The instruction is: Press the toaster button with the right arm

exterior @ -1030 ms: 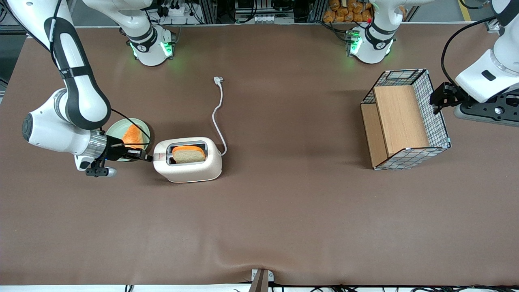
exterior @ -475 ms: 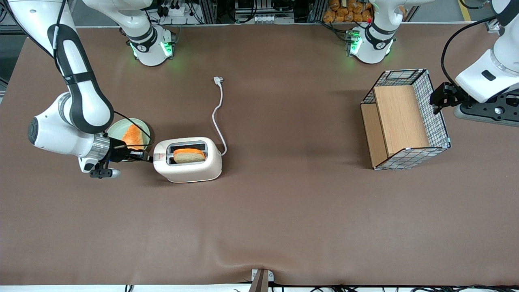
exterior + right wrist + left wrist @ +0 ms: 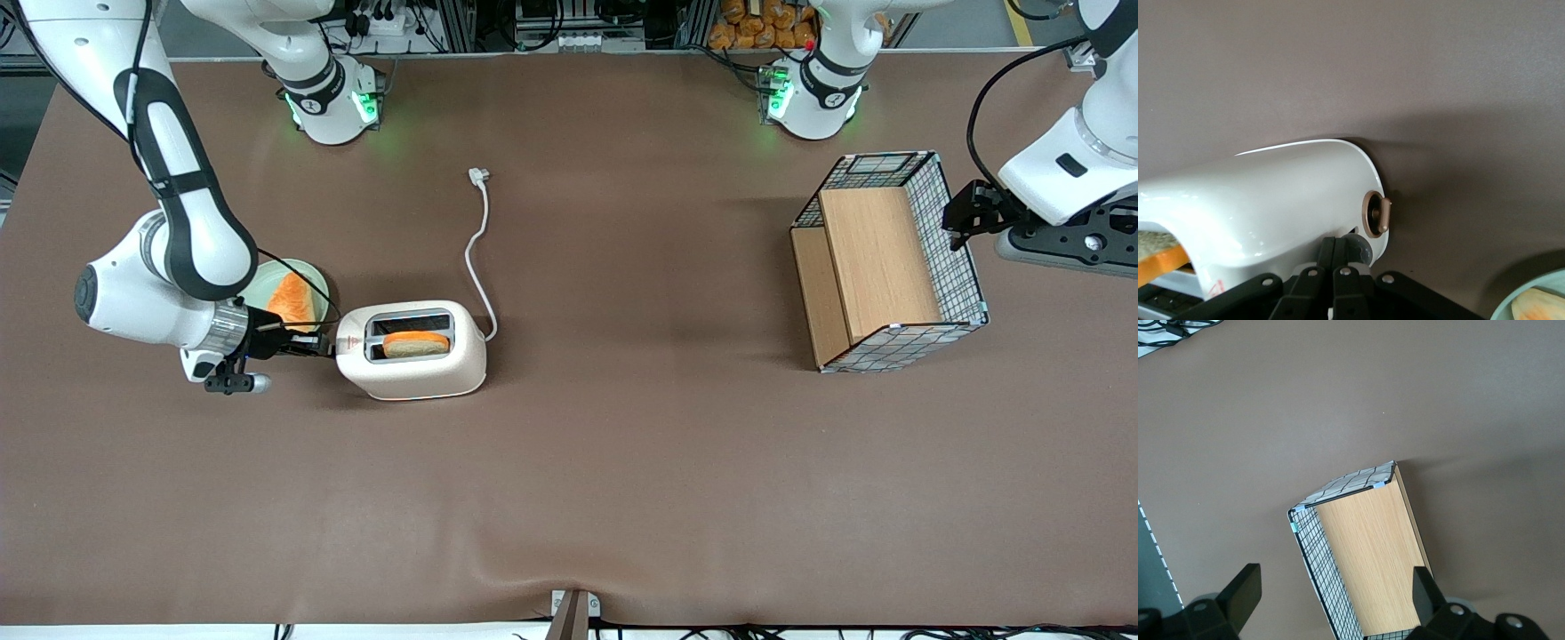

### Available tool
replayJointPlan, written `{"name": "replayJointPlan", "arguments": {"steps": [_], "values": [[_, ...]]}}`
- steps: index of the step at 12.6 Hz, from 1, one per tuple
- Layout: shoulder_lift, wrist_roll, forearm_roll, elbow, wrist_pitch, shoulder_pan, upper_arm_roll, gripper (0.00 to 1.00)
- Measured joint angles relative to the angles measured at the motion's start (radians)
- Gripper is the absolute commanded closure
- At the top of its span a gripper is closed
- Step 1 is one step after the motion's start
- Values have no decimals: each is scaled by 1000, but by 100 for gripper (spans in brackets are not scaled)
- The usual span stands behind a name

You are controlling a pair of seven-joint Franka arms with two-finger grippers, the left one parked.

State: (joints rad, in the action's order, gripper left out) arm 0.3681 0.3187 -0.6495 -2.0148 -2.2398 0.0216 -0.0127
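Note:
The cream-white toaster (image 3: 418, 369) stands on the brown table with a bread slice (image 3: 416, 343) sunk low in its slot. The right arm (image 3: 169, 267) reaches in from the working arm's end. Its slim black gripper (image 3: 325, 348) is shut, and its tips touch the toaster's narrow end face. In the right wrist view the shut fingers (image 3: 1336, 245) lie against the toaster (image 3: 1271, 200), pressed on the toaster button (image 3: 1362, 250), a small grey round knob. A tan round dial (image 3: 1377, 214) sits beside the knob. In the front view the button is hidden by the gripper.
A pale green plate (image 3: 313, 271) with an orange-crusted bread slice (image 3: 290, 300) lies beside the arm's wrist, farther from the camera. The white cord (image 3: 480, 249) trails from the toaster. A wire basket with wooden boards (image 3: 889, 258) stands toward the parked arm's end, also in the left wrist view (image 3: 1365, 553).
The bread slice has sunk lower into the slot. The right arm's wrist has shifted a little down, with the gripper kept at the end face.

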Motion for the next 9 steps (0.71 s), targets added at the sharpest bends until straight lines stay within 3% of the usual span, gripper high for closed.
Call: {"name": "replayJointPlan", "arguments": {"steps": [9], "values": [[9,0,-4,0,-9,0,-1,100]]}}
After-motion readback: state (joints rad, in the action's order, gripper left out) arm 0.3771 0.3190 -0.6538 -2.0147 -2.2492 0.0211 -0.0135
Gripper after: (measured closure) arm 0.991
